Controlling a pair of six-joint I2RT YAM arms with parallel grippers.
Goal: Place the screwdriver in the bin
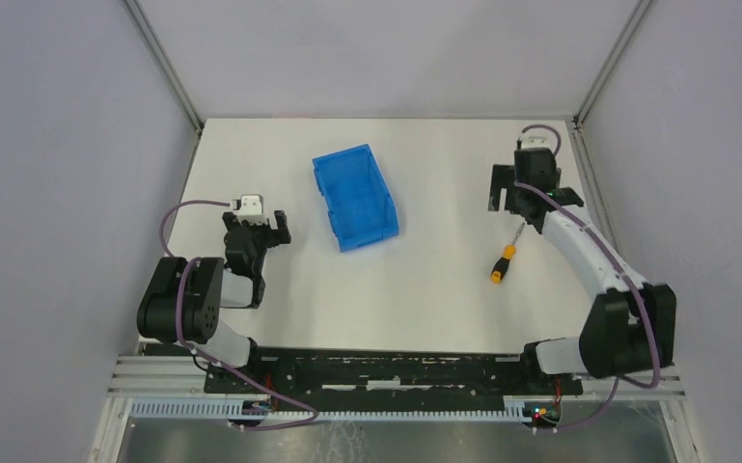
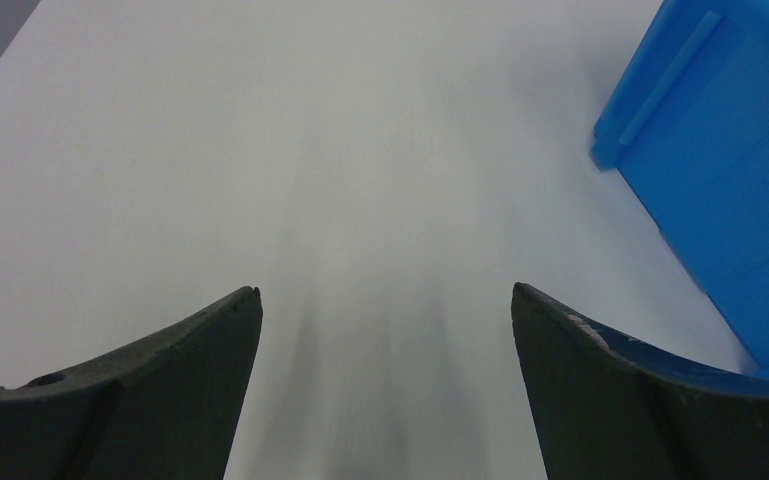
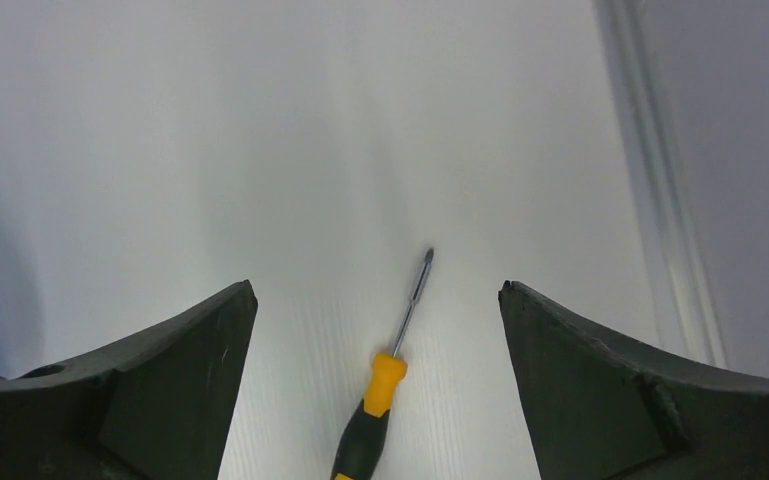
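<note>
Screwdriver on table near spread right gripper, outside bin

Glossy blue plastic bin — matt white table

Bright, even, diffuse light seems to fall from above on the white flat table. Shadows are faint and soft-edged; in the left wrist view grey blurred streaks lie between the dark jaws. The jaws look slightly soft, while the small orange-yellow and black screwdriver is sharp.
</note>
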